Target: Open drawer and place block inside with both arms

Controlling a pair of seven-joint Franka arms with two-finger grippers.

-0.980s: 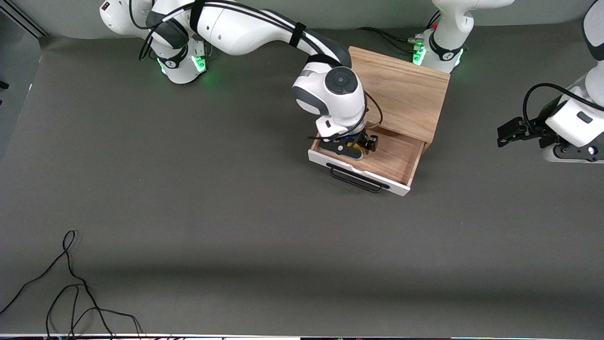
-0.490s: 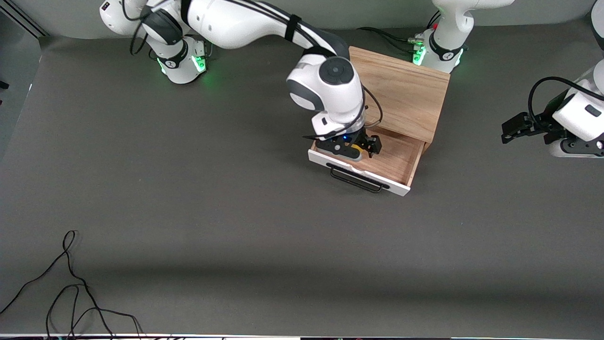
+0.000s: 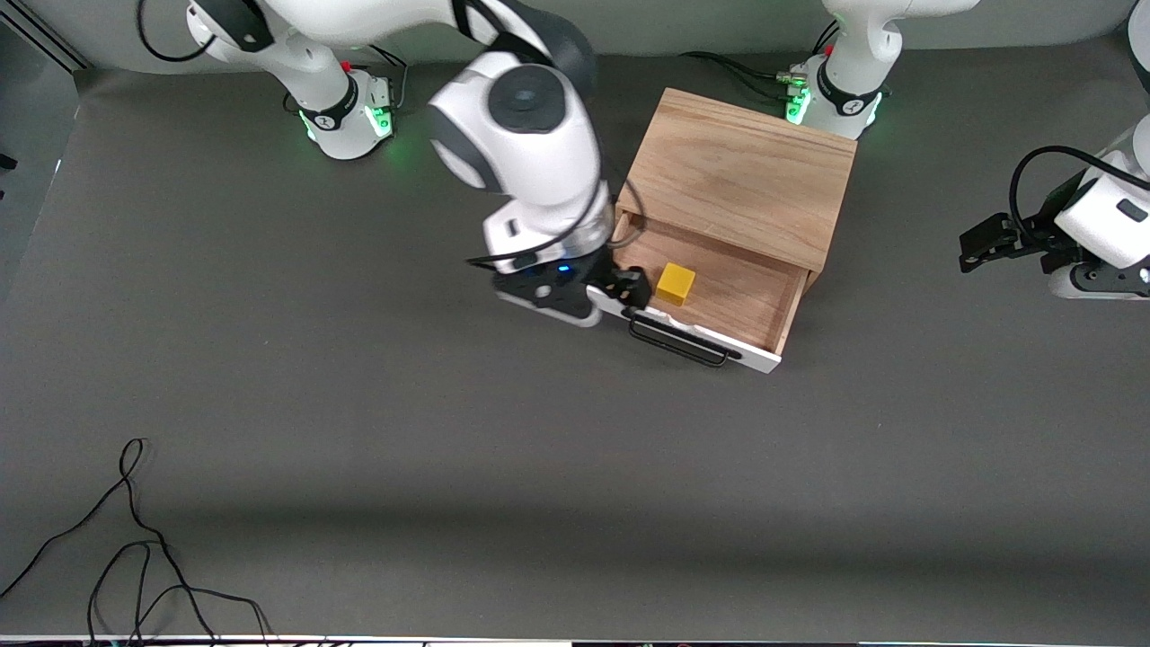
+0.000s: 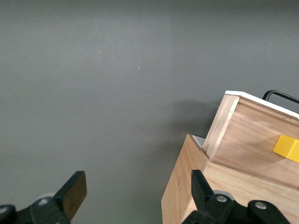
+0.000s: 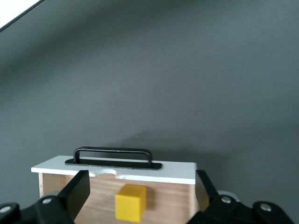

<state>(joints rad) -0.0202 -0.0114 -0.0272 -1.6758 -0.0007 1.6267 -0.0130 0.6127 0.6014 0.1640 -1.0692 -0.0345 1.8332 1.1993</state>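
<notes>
From the front view, the shallow wooden drawer with a white front panel and black wire handle (image 3: 710, 310) stands pulled out of the light oak box (image 3: 746, 175) on the dark grey worktop (image 3: 359, 431); the small bright yellow cube block (image 3: 676, 283) sits on the drawer floor, free of any grip, toward the right arm's end of the tray and close to the front panel; the right arm's black gripper (image 3: 620, 292) hangs over that corner of the drawer front, holding nothing, while the left arm's black gripper (image 3: 984, 243) waits over bare worktop at the left arm's end, well apart from the box. In the left wrist view the left gripper's fingers (image 4: 74, 189) are spread wide with only grey worktop and a corner of the box between them; the drawer and the block show to one side. In the right wrist view the right gripper's fingers (image 5: 79, 186) are likewise spread apart, and the block lies between them farther down, inside the drawer just short of the white panel and handle. Judging by this, opening and placing are both done; nothing in the task sentence is left but clearing the arms away.
</notes>
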